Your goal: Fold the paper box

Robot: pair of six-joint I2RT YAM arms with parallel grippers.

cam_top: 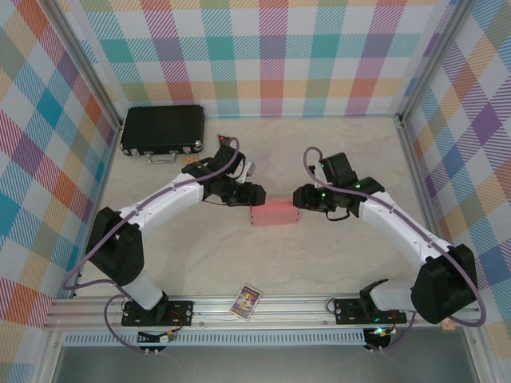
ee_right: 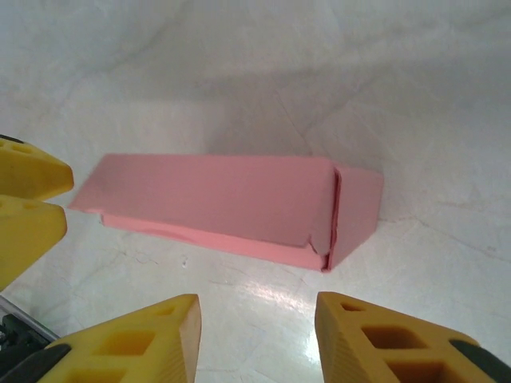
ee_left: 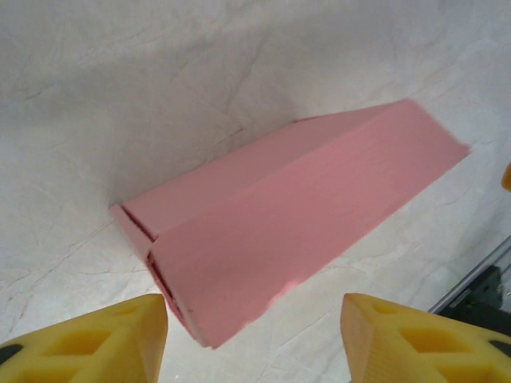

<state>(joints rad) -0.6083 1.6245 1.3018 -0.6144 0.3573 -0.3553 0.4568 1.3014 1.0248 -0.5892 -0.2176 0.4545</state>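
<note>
Box sat dead centre of frame, left gripper and right gripper just off its ends, both spread open.

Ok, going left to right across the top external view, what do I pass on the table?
Black hard case → left gripper, jaws open → pink paper box → right gripper, jaws open. The small picture card at the near rail is left out, since it lines up with the left gripper.

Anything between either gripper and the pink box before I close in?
Nothing visible. The paper box lies on the table between the open left gripper and the open right gripper, each facing one end of it.
</note>
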